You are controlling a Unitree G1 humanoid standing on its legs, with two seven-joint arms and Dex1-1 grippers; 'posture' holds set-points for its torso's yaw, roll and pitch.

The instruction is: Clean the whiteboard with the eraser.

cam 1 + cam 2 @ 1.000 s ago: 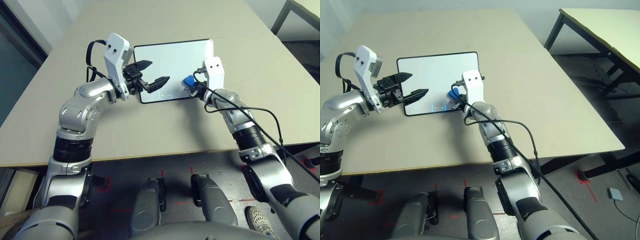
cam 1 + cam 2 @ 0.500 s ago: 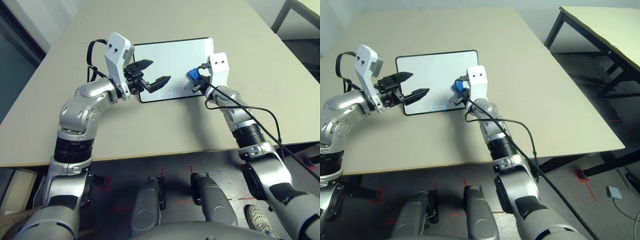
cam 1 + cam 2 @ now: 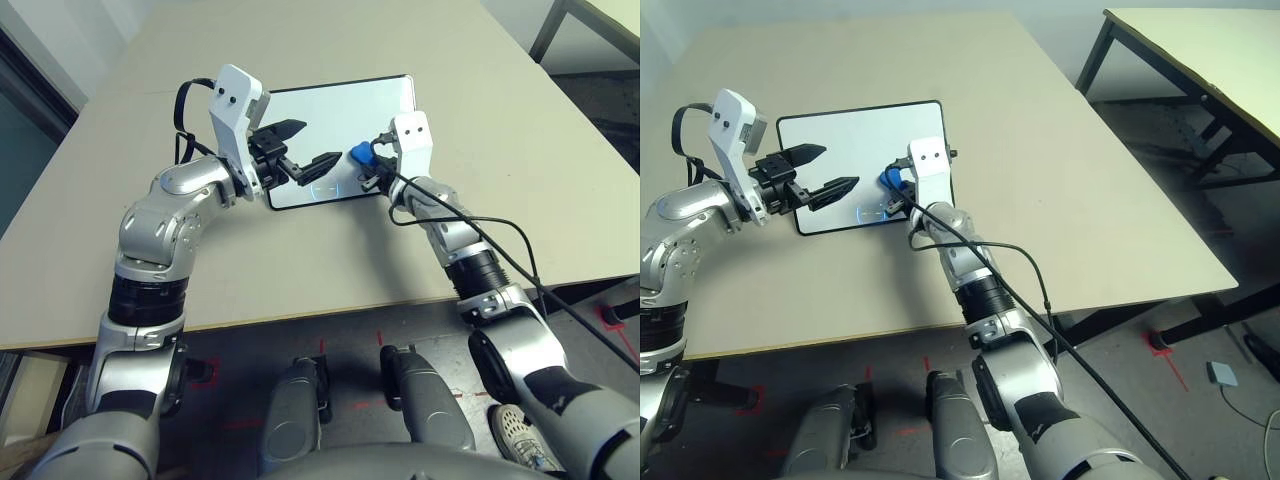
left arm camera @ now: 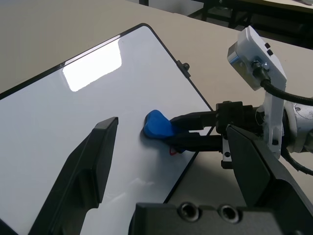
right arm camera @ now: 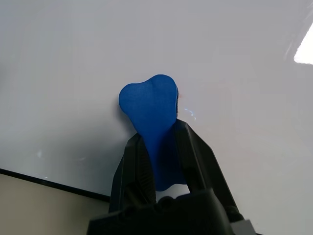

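Observation:
The whiteboard point(image 3: 350, 110) lies flat on the beige table, white with a thin black frame. My right gripper point(image 5: 159, 142) is shut on the blue eraser point(image 5: 151, 112), whose rounded end rests on the board's surface near its near right part point(image 3: 358, 153). A tiny red mark point(image 4: 173, 151) sits just beside the eraser. My left gripper point(image 3: 318, 142) hangs open above the board's near left part, its fingers point(image 4: 100, 156) spread wide and holding nothing. In the left wrist view the eraser point(image 4: 157, 125) lies between them, farther off. A faint circular mark point(image 3: 872, 212) shows near the board's front edge.
The beige table point(image 3: 300, 270) has bare room in front of and to the right of the board. A black cable point(image 3: 500, 235) loops from my right wrist over the table's front edge. A second table point(image 3: 1200, 40) stands off to the right across dark floor.
My right gripper has carried the eraser leftward, farther in from the board's right edge. The left gripper stays as it was. The whole view has shifted a little.

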